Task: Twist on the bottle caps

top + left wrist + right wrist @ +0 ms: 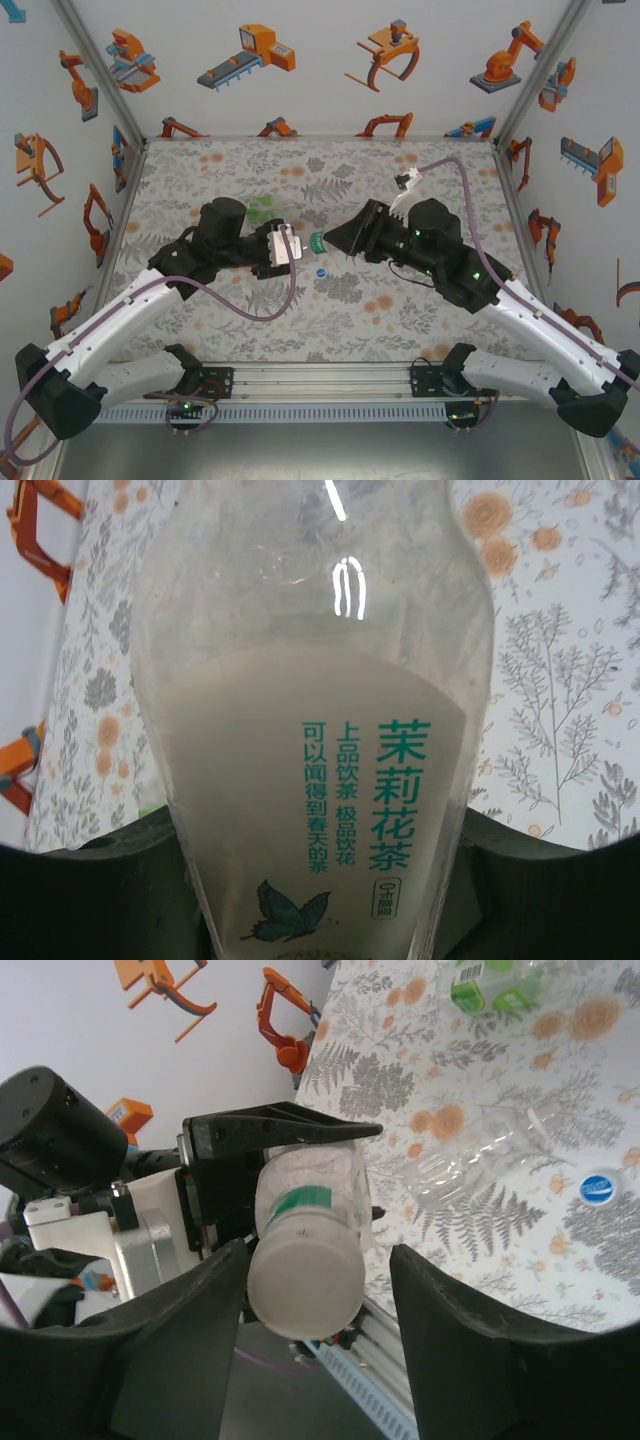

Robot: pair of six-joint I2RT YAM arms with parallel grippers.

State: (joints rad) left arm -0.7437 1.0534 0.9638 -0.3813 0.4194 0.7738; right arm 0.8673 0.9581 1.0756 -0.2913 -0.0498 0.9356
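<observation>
Right wrist view: the white cap point(305, 1285) sits on the neck of the bottle point(310, 1185), which lies level between the two arms. The left pincer point(292, 247) is clamped on the bottle's body. The right pincer point(318, 1260) stands open around the cap: its fingers flank it, with a clear gap on the right side and the left finger at or very near the cap's edge. How tightly the cap is threaded cannot be told.

Progress, as judged: one cap is on its bottle and that half looks done or nearly so. The other half is not started. The blue cap point(600, 1188) lies loose on the surface point(400, 310), just near of the cap end of the held bottle in the top view. The second bottle point(262, 208) lies uncapped on the surface, just beyond the left pincer.

Remaining: set down the capped bottle, take up the second bottle, fit the blue cap.
</observation>
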